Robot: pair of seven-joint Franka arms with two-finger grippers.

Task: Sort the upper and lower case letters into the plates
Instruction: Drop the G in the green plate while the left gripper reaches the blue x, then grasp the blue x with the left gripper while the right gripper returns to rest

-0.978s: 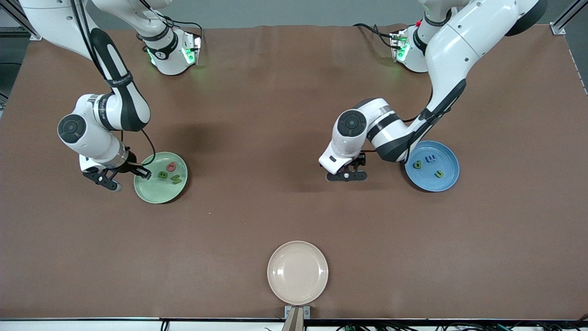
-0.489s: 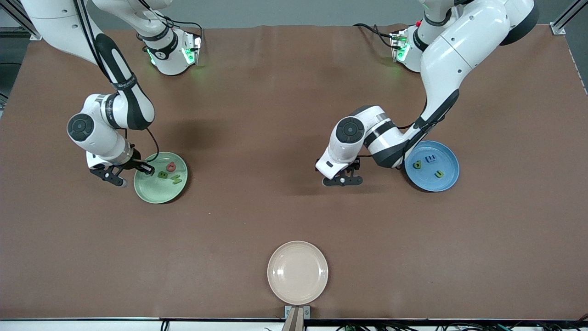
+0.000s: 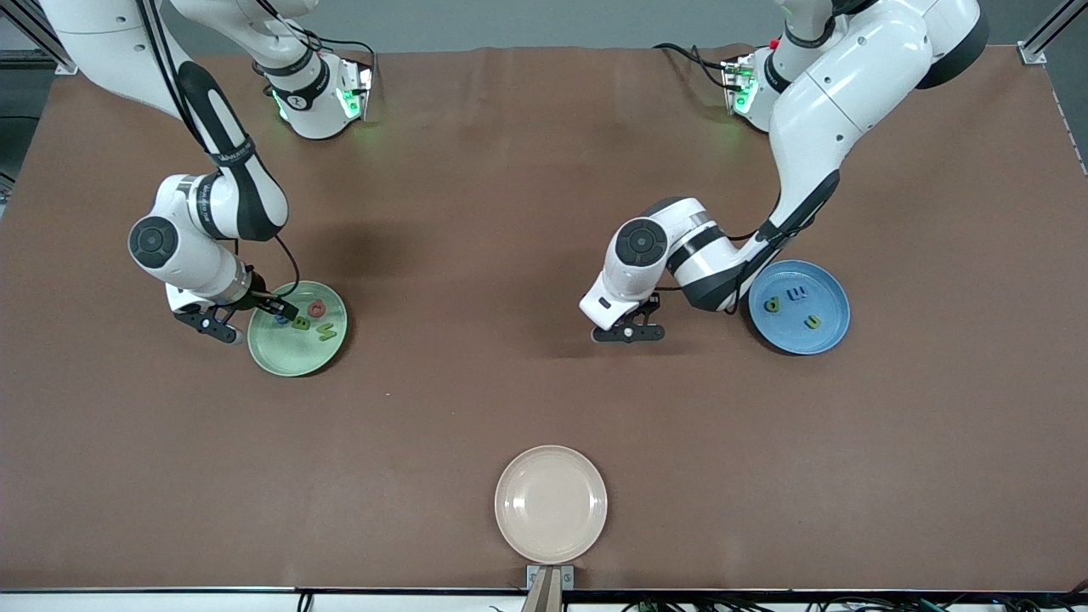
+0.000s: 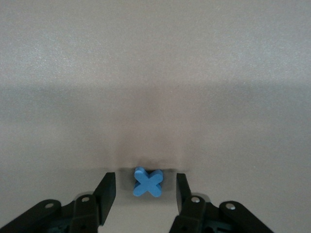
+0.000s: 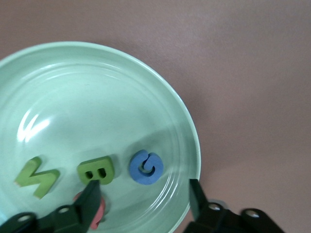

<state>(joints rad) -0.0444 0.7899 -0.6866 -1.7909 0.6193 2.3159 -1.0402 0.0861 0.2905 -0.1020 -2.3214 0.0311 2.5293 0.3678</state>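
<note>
left gripper (image 4: 146, 194) hangs low beside the sky blue plate (image 3: 829, 338), fingers spread either side of the blue x letter (image 4: 147, 182) on the table; right gripper (image 5: 143, 199), spread empty, over the pale green plate (image 5: 58, 63).

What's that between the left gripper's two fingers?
A blue X-shaped letter lying on the table, between the open left gripper's fingers; the left wrist view shows it.

I work in a robotics lab: my two arm bases (image 3: 319, 102) bolt onto a brown-covered tabletop (image 3: 476, 212), cables (image 3: 680, 51) trailing beside them.
</note>
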